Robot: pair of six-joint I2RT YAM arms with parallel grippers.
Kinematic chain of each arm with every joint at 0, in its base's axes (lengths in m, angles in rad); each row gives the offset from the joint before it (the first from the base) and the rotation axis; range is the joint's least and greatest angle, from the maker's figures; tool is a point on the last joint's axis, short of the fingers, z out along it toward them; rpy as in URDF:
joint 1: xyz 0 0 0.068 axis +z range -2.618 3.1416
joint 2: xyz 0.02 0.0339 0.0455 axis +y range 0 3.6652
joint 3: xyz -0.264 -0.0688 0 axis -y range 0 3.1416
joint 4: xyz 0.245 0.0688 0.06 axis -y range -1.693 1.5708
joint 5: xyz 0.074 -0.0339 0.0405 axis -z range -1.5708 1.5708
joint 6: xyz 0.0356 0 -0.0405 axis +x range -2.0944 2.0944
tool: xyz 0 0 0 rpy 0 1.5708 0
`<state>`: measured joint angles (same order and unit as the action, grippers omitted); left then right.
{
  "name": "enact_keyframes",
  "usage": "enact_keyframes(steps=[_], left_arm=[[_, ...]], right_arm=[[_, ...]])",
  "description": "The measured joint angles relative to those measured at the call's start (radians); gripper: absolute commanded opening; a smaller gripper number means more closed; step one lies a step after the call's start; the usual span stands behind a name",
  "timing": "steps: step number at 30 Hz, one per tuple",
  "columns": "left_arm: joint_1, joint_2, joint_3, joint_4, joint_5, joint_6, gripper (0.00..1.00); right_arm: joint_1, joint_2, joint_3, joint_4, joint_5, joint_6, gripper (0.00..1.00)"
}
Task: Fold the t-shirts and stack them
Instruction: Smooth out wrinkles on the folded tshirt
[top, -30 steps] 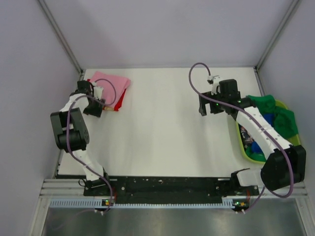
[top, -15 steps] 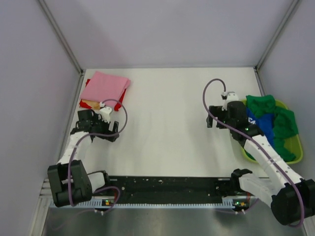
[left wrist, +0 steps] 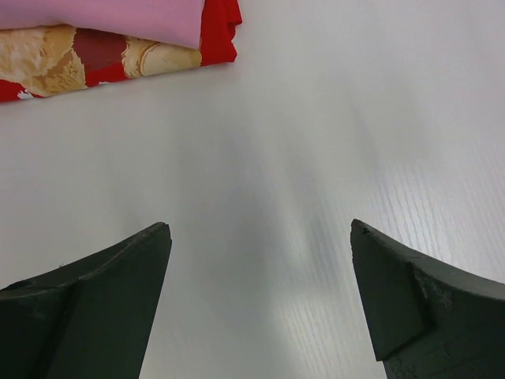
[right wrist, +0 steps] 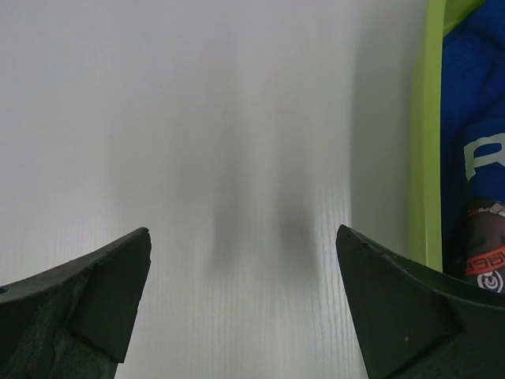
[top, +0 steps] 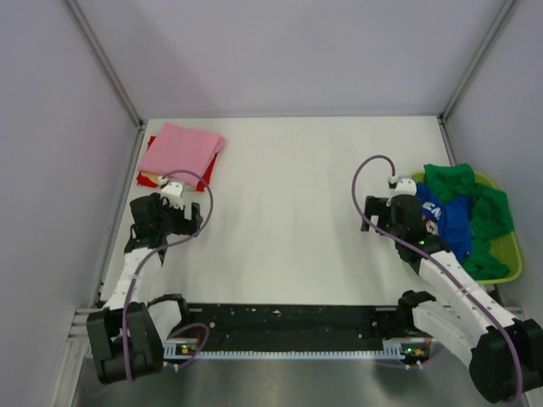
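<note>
We see the pink t-shirt (top: 181, 148) folded at the far left corner of the counter (top: 288, 186), lying on the folded red t-shirt (left wrist: 217, 35) (its teddy-bear print peeks out along the near edge). The left fingers (left wrist: 110, 292) are spread wide over bare counter near that stack, gripping nothing. The right fingers (right wrist: 394, 300) are likewise released, low over the counter beside the yellow-green tray (right wrist: 420, 158), where the blue t-shirt (top: 447, 222) and green t-shirt (top: 488, 212) lie crumpled.
</note>
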<state>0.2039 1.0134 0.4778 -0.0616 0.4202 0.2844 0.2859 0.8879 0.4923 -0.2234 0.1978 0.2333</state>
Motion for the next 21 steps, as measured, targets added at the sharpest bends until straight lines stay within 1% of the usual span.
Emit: enact_keyframes(steps=[7,21], left_arm=[[0.0,-0.01,-0.02,0.062,-0.012,-0.046,0.99],[0.0,-0.007,-0.016,0.05,-0.032,-0.043,0.99]], right_arm=[[0.0,-0.017,-0.008,0.039,0.018,0.004,0.99],[0.0,-0.018,-0.008,0.06,0.019,0.004,0.99]])
